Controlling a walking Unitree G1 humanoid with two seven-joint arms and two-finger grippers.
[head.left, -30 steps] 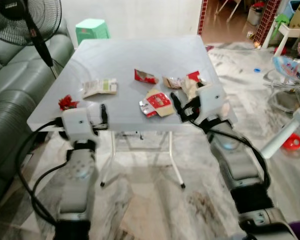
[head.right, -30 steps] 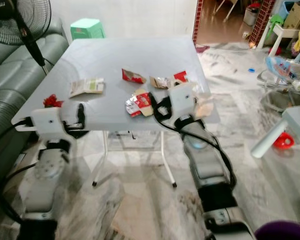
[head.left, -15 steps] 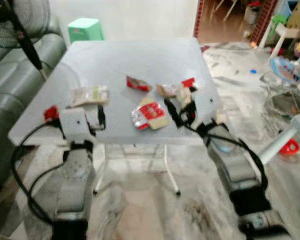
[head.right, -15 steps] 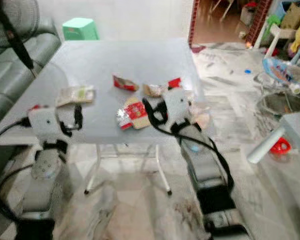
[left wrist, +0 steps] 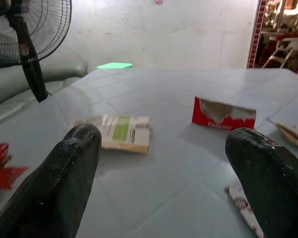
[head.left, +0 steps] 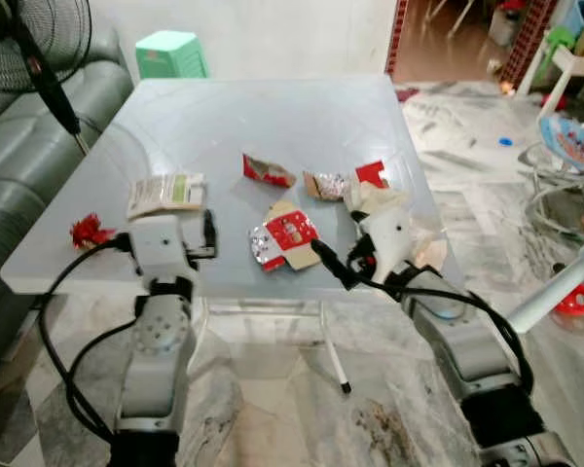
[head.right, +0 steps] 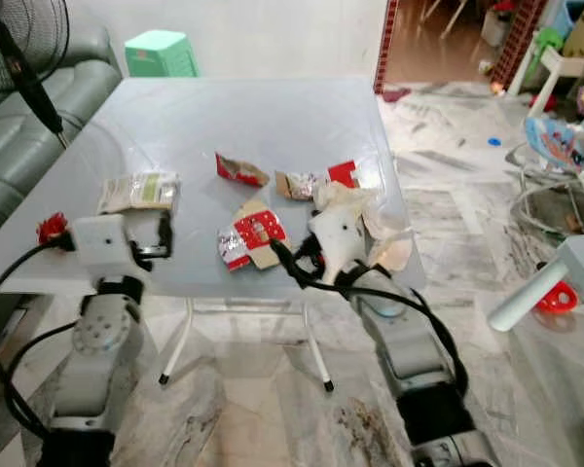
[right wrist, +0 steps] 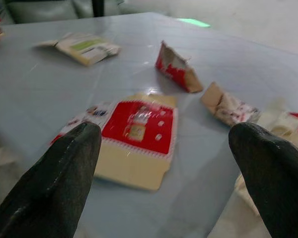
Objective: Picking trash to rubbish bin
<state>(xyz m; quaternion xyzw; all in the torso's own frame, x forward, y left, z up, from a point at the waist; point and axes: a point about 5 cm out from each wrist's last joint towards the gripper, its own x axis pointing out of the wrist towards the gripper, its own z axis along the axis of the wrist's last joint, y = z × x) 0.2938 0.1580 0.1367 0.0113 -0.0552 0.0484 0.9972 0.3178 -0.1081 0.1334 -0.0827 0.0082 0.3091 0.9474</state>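
trash lies scattered over a pale grey square folding table (head.left: 273, 107): a flattened red and tan cardboard packet (head.left: 284, 236) near the front edge, a torn red wrapper (head.left: 267, 171) behind it, a crumpled tan wrapper (head.left: 325, 185), a red scrap (head.left: 372, 174), a white and green flat packet (head.left: 165, 191) toward the left, and a small red crumpled bit (head.left: 88, 233) at the left edge. the right gripper (right wrist: 169, 163) hovers at the front edge, fingers spread wide and released, aimed at the cardboard packet. the left gripper (left wrist: 164, 163) sits by the front left, fingers also apart, holding nothing. crumpled white paper (head.left: 380, 199) lies beside the right wrist. a grey sofa (head.left: 19, 165) and black standing fan (head.left: 39, 44) crowd the left; a green plastic stool (head.left: 171, 53) stands behind; marbled tile floor (head.left: 273, 409) is open in front
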